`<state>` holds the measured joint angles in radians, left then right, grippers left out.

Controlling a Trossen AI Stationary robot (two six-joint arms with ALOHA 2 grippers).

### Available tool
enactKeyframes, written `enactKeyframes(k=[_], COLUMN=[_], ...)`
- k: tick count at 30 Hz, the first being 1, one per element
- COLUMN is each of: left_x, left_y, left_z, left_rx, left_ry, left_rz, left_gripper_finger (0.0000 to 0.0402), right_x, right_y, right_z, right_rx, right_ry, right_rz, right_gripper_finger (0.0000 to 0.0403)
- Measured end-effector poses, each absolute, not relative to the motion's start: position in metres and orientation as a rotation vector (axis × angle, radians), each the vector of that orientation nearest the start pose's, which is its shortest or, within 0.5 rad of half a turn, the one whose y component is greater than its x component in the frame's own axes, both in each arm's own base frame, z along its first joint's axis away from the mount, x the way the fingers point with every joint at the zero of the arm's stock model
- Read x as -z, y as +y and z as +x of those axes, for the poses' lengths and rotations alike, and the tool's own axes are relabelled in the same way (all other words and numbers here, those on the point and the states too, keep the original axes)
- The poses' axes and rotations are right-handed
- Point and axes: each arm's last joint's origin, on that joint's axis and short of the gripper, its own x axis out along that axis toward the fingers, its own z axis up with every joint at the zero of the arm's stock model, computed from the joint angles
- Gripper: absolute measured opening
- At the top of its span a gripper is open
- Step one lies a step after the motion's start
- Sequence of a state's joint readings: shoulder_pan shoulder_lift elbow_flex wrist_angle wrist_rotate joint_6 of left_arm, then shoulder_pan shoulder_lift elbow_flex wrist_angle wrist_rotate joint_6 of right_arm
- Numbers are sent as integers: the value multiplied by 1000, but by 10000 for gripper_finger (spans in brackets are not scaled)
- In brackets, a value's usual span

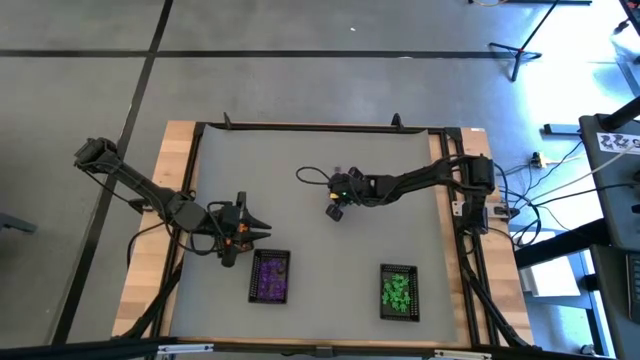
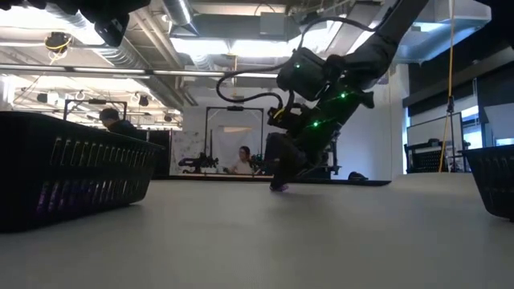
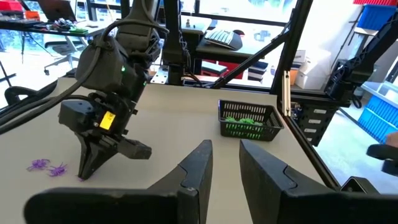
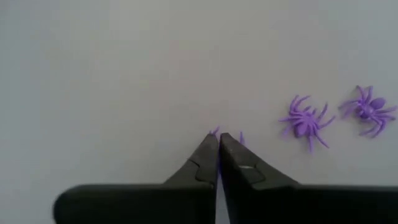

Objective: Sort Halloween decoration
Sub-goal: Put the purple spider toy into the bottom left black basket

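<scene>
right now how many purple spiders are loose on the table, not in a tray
3: two purple spiders lie side by side on the bare mat beside the right gripper; a third purple spider is pinched between its shut tips, mostly hidden. More may be hidden.

High view: overhead, straight down, far; takes in the whole table (image 1: 320,170) and both arms.
Low view: at tabletop level, facing across into the room; right gripper (image 2: 279,186) mid-distance.
Left wrist view: looks across the table at the right gripper (image 3: 84,174), shared with high and low views.
Right wrist view: very close, aimed down at the surface.
</scene>
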<state>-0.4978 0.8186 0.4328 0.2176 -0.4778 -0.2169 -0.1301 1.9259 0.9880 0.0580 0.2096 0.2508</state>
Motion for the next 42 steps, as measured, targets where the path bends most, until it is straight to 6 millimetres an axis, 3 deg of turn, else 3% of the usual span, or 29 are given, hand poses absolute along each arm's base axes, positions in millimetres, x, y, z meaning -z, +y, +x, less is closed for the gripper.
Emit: enactKeyframes(k=[4, 14, 18, 24, 33, 38, 42], left_x=[-244, -244, -244, -244, -244, -244, -244], left_y=[-75, -75, -75, -75, -75, -75, -75], left_z=[166, 166, 166, 166, 166, 166, 166], left_rx=[4, 4, 4, 4, 4, 4, 4], left_ry=[150, 150, 150, 150, 150, 150, 150], left_rz=[-138, -138, -138, -138, -138, -138, -138], left_gripper_finger=[75, 75, 75, 75, 75, 75, 75], right_x=[-125, -182, -187, -175, -145, -129, -110], right_y=[-42, 10, 24, 3, -46, -59, -64], right_z=[364, 383, 384, 375, 354, 355, 357], right_rx=[392, 235, 263, 418, 548, 542, 553], right_ry=[805, 617, 613, 719, 720, 734, 767], right_rz=[164, 57, -13, 11, 166, 223, 244], right_gripper_finger=[3, 1, 2, 43, 162, 215, 231])
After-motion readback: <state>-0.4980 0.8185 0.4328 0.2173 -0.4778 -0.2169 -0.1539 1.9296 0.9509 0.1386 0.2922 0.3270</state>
